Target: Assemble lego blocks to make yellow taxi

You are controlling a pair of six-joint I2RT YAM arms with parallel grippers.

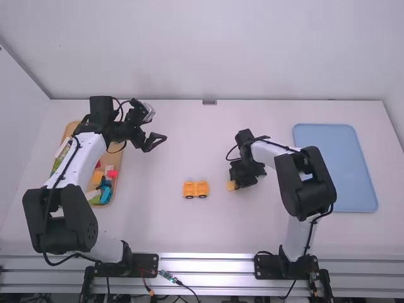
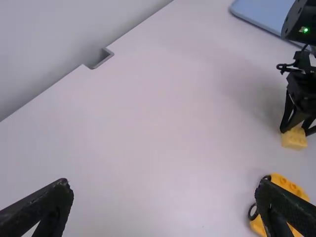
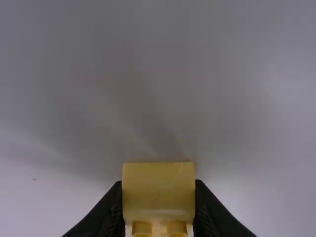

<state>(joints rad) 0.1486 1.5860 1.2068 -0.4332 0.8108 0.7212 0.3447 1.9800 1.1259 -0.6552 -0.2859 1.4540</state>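
Right pincer (image 1: 235, 181) closed; yellow block (image 3: 158, 190) gripped

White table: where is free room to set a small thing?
The table is bare between the left gripper and right gripper, up to its back edge, and from the yellow wheeled base to its near edge. Crowded: the tan tray of blocks, and beside the base, where the right gripper holds a yellow block.

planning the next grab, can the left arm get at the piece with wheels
Probably yes: the left gripper hangs open over the table, with nothing standing between it and the wheeled piece. The right gripper, shut on a yellow block, is on the far side.
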